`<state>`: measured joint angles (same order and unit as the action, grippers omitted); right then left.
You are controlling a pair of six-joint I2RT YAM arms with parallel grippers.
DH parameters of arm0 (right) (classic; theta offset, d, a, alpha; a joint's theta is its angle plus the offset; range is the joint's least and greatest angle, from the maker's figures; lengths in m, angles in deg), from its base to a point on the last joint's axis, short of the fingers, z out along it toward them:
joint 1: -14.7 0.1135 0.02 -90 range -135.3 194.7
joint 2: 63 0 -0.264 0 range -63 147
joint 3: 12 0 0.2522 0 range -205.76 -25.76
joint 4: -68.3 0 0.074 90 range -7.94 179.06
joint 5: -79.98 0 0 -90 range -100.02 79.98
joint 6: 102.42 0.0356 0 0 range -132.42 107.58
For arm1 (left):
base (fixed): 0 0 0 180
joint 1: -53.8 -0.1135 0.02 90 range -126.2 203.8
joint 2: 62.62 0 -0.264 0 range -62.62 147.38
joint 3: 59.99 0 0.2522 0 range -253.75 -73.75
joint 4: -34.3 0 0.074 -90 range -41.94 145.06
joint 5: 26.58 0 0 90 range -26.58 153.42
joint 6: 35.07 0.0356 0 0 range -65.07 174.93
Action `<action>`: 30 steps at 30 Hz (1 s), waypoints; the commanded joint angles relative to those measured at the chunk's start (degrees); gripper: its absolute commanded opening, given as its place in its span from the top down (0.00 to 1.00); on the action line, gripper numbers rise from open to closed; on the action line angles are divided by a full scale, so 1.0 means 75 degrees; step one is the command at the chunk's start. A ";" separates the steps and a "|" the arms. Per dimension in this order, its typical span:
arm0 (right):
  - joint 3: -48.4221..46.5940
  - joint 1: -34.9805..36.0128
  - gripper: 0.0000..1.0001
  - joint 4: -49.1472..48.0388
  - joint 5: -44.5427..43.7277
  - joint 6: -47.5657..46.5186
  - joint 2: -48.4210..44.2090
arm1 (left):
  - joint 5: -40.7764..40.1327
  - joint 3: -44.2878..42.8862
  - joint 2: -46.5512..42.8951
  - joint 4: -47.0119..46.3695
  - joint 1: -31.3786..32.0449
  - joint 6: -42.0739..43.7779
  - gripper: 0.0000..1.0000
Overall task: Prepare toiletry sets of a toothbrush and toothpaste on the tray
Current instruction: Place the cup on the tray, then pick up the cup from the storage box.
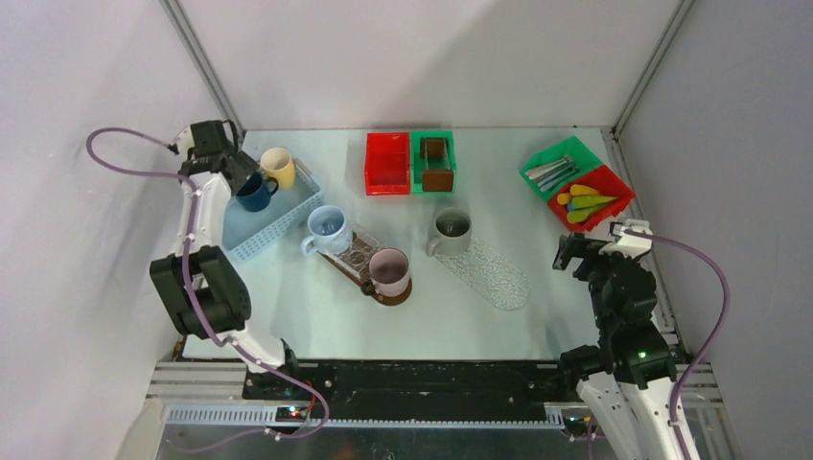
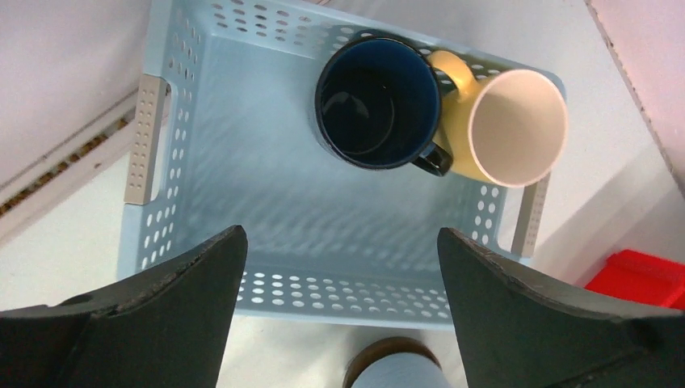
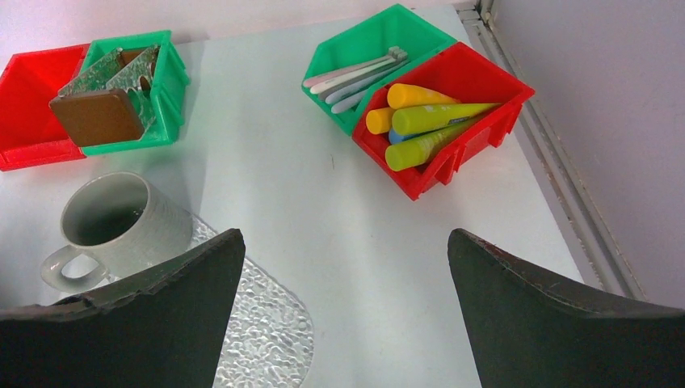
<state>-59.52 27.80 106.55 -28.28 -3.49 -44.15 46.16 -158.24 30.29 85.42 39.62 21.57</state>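
Toothbrushes (image 3: 355,74) in the green bin (image 3: 412,28) and tubes (image 3: 424,121) in the red bin (image 3: 440,174) lie ahead, slightly right of the right claw (image 3: 343,238), long axes slanting away rightward. It gapes empty, nearer than the released left claw (image 2: 339,234).

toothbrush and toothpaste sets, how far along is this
Done: nothing yet. The toothbrushes all lie in the green bin and the tubes in the red bin; the clear tray carries only a grey mug. In hand: nothing. Both are open and empty, the right gripper facing the bins, the left gripper over the blue basket. Left: every set.
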 commanded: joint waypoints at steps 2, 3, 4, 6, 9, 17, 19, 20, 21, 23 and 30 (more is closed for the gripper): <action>0.0010 0.0021 0.01 -0.0231 -0.0103 -0.0110 0.0089 | 0.0117 0.0277 0.0297 -0.0828 -0.0281 -0.1968 0.09; 0.0003 0.0022 0.00 -0.0225 -0.0100 -0.0117 0.0089 | 0.0041 0.0262 0.0414 -0.0837 -0.0291 -0.2170 0.10; 0.0002 0.0019 0.01 -0.0223 -0.0109 -0.0119 0.0094 | -0.0024 0.0229 0.0516 -0.0825 -0.0296 -0.2573 0.11; 0.0001 0.0016 0.01 -0.0207 -0.0126 -0.0119 0.0086 | -0.0233 0.0160 0.0665 -0.0803 -0.0310 -0.3203 0.13; 0.0004 0.0011 0.00 -0.0204 -0.0117 -0.0116 0.0077 | -0.0521 0.0064 0.0894 -0.0653 -0.0296 -0.4036 0.18; 0.0056 0.0016 0.01 -0.0274 -0.0041 -0.0144 0.0011 | -0.0792 -0.0366 0.1768 -0.0274 -0.0308 -0.5607 0.25; 0.0075 0.0019 0.01 -0.0306 -0.0027 -0.0156 -0.0002 | -0.0730 -0.0554 0.2003 -0.0153 -0.0298 -0.5770 0.26; 0.0081 0.0013 0.01 -0.0317 -0.0020 -0.0161 0.0001 | -0.0645 -0.0580 0.2074 -0.0136 -0.0298 -0.5811 0.27; 0.0082 0.0018 0.01 -0.0326 -0.0013 -0.0160 0.0004 | -0.0614 -0.0626 0.2209 -0.0127 -0.0300 -0.5903 0.27; 0.0083 0.0020 0.00 -0.0329 -0.0014 -0.0168 -0.0003 | -0.0532 -0.0655 0.2375 -0.0145 -0.0288 -0.6014 0.28; 0.0106 0.0002 0.01 -0.0359 -0.0032 -0.0190 -0.0013 | -0.0277 -0.0910 0.2967 -0.0125 -0.0292 -0.6198 0.36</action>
<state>-59.19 27.80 106.35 -28.26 -4.08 -43.95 43.91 -162.19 50.79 83.67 37.66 -22.23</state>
